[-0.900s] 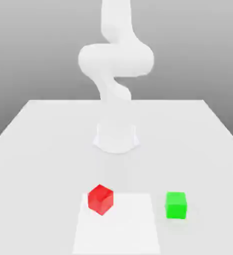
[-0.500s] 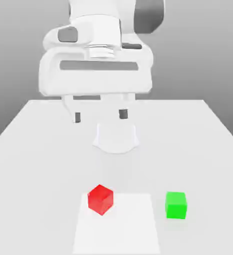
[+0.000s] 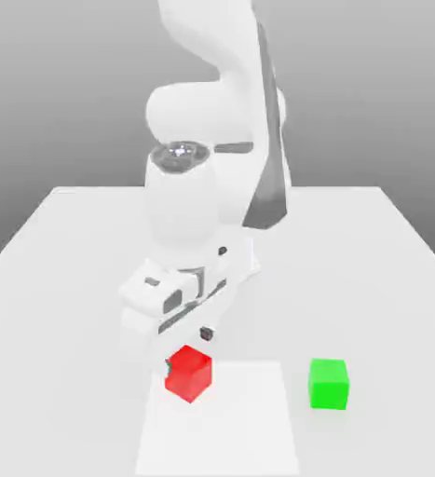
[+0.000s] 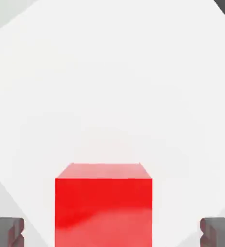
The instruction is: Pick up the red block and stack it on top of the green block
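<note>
red block (image 3: pixel 188 373): resting on the white table (image 3: pixel 62 270), on the far corner of a paler square patch (image 3: pixel 221 424); turned so one edge faces the exterior camera. in the hand view (image 4: pixel 103 205), sitting centred between the two dark fingertips.
gripper (image 3: pixel 185 347): spread wide, clasping nothing; one fingertip (image 3: pixel 206 333) showing just above the red block on its far side, the other mostly hidden behind the block. in the hand view, pads (image 4: pixel 7 230) standing clear of both side faces of the red block, gaps on each side.
arm (image 3: pixel 207 196): bent over, hand directly above and behind the red block.
green block (image 3: pixel 329 383): well apart from the red block, toward the exterior view's right, beside the paler patch, untouched.
just changed: half a second ago hand hanging high and close to the camera, far above the red block; now dropped low and rotated to match the block's turn. both blocks unmoved.
meaning for the task: approach nearly finished, grasp not yet made; likely next, a little more descent, then closing on the red block's flat sides.
risk: fingers looking aligned with the faces, so little chance of nudging the red block.
</note>
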Tool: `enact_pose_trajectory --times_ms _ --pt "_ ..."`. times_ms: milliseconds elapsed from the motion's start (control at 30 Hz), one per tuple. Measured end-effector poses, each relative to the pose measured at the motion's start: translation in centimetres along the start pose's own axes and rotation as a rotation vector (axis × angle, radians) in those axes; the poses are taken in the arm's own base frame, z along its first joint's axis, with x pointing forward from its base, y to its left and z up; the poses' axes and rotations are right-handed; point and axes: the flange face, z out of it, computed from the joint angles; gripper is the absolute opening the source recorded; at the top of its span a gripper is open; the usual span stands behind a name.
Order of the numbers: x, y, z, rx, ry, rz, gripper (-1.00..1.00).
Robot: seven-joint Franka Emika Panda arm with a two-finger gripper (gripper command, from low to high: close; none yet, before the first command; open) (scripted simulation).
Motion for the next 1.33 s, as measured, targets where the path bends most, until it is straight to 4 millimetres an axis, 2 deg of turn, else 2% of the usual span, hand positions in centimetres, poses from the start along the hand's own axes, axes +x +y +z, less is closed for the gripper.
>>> enact_pose_trajectory --times_ms 67,100,333,633,700,867,1033,1067,1133,1233,1267,1333 --pt "-0.2 0.0 1.5 0.001 -0.002 0.002 0.0" --pt "-0.3 -0.1 2.0 0.001 -0.003 0.003 -1.0" --pt "-0.3 -0.1 2.0 0.002 -0.005 0.003 -1.0" --pt "-0.3 0.2 -3.7 0.003 -0.004 0.009 -1.0" --pt "0.5 -2.2 -4.6 0.003 -0.005 -0.021 -1.0" --pt "2.8 -10.4 -6.3 0.003 -0.005 -0.08 -1.0" --pt "3.2 -19.2 -7.7 0.003 -0.005 -0.13 -1.0" --pt "3.1 -20.1 -7.2 0.003 -0.005 -0.136 -1.0" --pt "3.2 -20.5 -5.5 0.003 -0.005 -0.134 -1.0" --pt "3.2 -20.4 -2.4 0.003 -0.005 -0.128 -1.0" --pt "3.1 -20.4 -1.8 0.003 -0.005 -0.128 1.0" --pt "3.1 -20.4 -1.8 0.003 -0.005 -0.128 1.0"
